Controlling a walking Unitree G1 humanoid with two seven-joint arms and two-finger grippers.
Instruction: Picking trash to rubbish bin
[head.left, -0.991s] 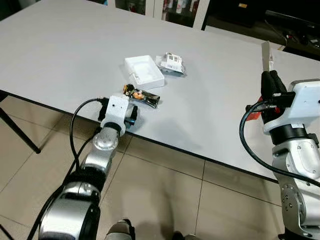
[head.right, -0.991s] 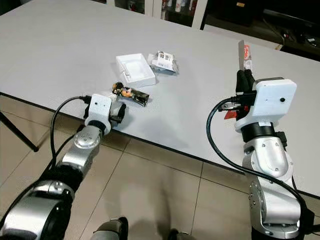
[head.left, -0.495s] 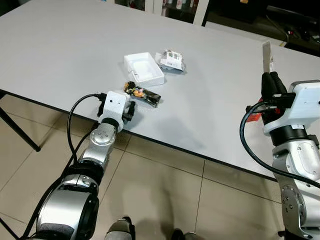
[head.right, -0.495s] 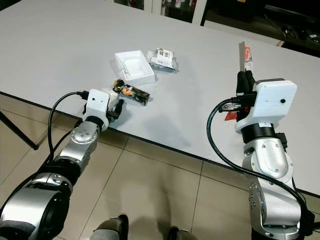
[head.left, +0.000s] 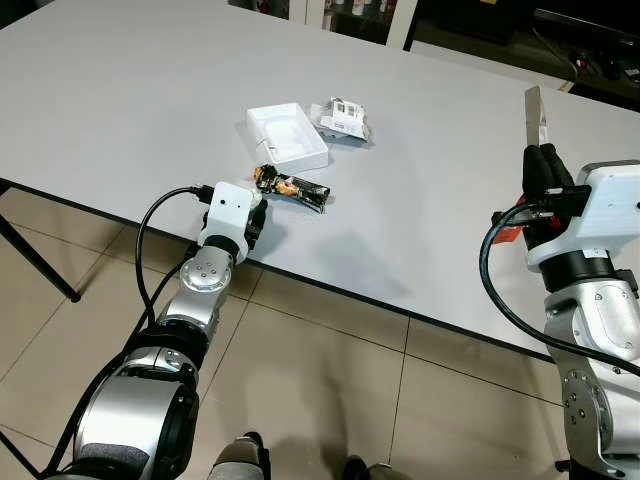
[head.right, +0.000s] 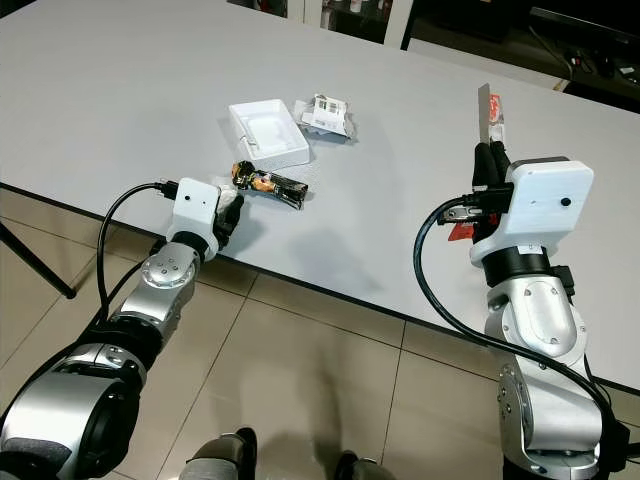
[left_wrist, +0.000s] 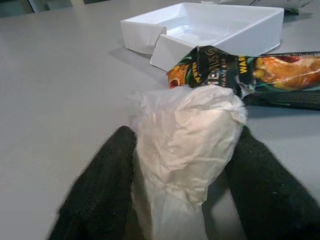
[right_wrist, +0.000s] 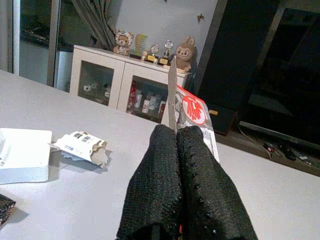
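My left gripper (head.left: 254, 214) sits at the grey table's front edge (head.left: 330, 285), shut on a crumpled white paper wad (left_wrist: 186, 125) held between both black fingers (left_wrist: 102, 175). Just beyond the wad lies a dark snack wrapper (head.left: 293, 187), and behind it an open white box (head.left: 286, 137) and a small crumpled white packet (head.left: 343, 119). At the right, my right gripper (head.left: 540, 166) is raised above the table, pointing forward, shut on a red and white wrapper (right_wrist: 192, 107) that sticks up from its fingertips.
The tiled floor (head.left: 330, 380) lies below the table's front edge. A dark table leg (head.left: 35, 265) stands at the far left. Across the room, a white cabinet (right_wrist: 115, 82) with figurines and dark furniture stand beyond the table.
My left gripper has edged a little further onto the table toward the dark snack wrapper, which has shifted slightly right. The right arm has held still.
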